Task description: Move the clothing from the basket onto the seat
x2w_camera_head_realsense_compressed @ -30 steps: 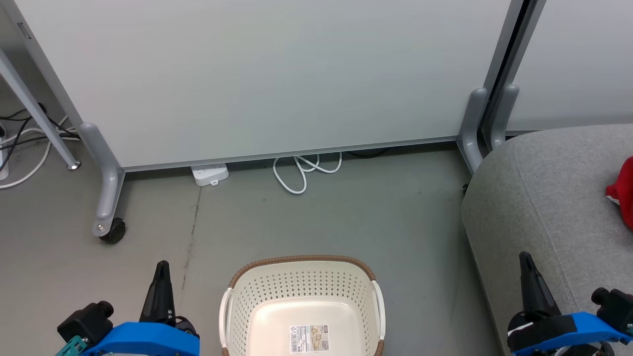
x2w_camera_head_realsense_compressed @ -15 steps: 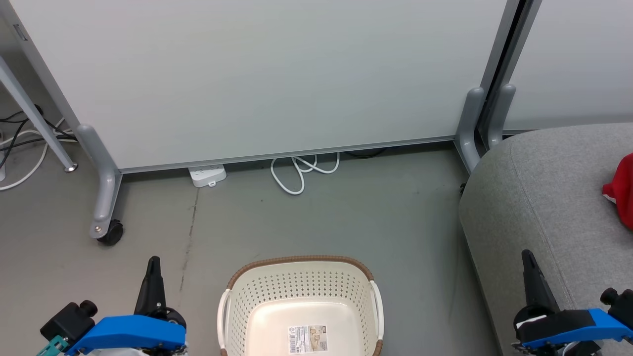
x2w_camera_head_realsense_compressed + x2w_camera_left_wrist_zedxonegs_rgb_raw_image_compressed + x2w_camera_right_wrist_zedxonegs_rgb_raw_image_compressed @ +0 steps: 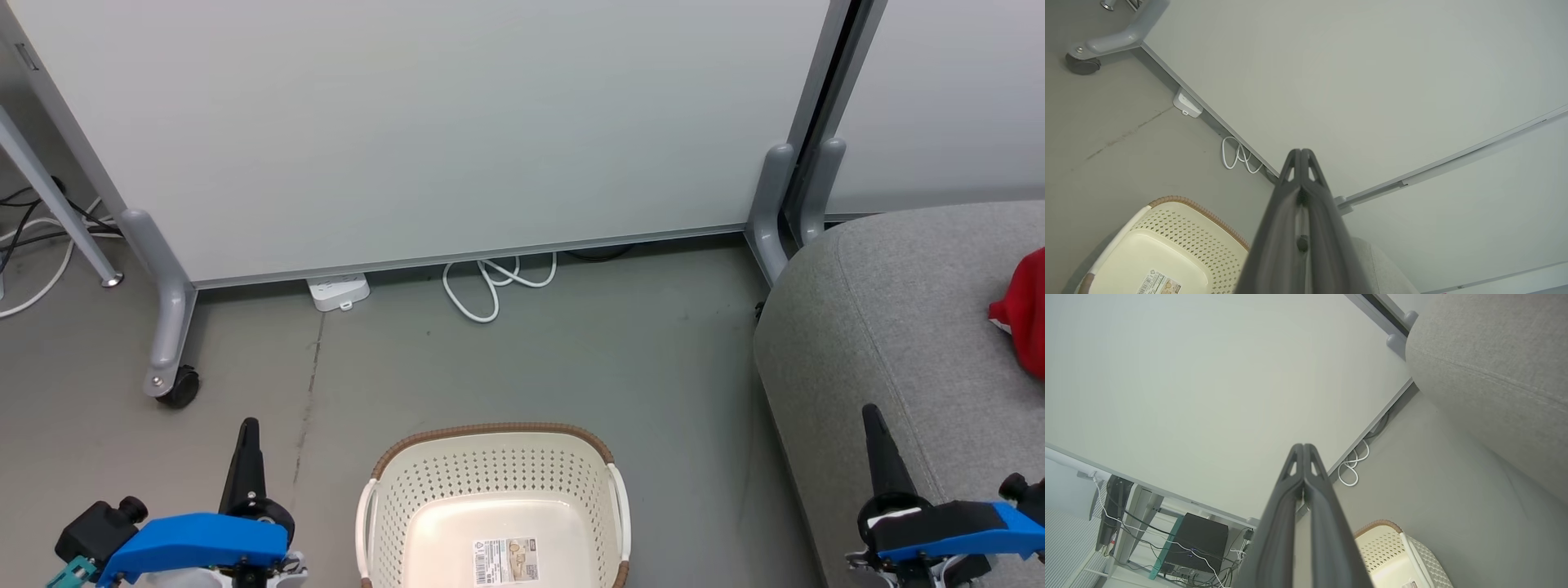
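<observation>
You see the basket (image 3: 490, 469) standing on the grey floor (image 3: 653, 367) at the bottom middle of the head view, upright, its brown rim toward the partition panel (image 3: 449, 122). Its smooth cream bottom shows, with a printed label (image 3: 504, 561) lying flat on it. The seat (image 3: 898, 327) sits to the robot's right of the basket, apart from it with a strip of floor between. A piece of the clothing (image 3: 1024, 310) lies on top of the seat, at the right edge of the head view, red with a small patch of white at its near corner.

Your left end effector (image 3: 249, 429) hangs to the left of the basket, above the floor, fingers pressed together and gripping nothing; the left wrist view shows the two dark fingers meeting at their tips. Your right end effector (image 3: 871, 412) hangs over the near left edge of the seat, likewise closed with nothing between its fingers.

Under the panel's lower edge lie a looped white cable (image 3: 490, 286) and a white power strip (image 3: 337, 291). The panel's left leg ends in a black caster (image 3: 178, 388).
</observation>
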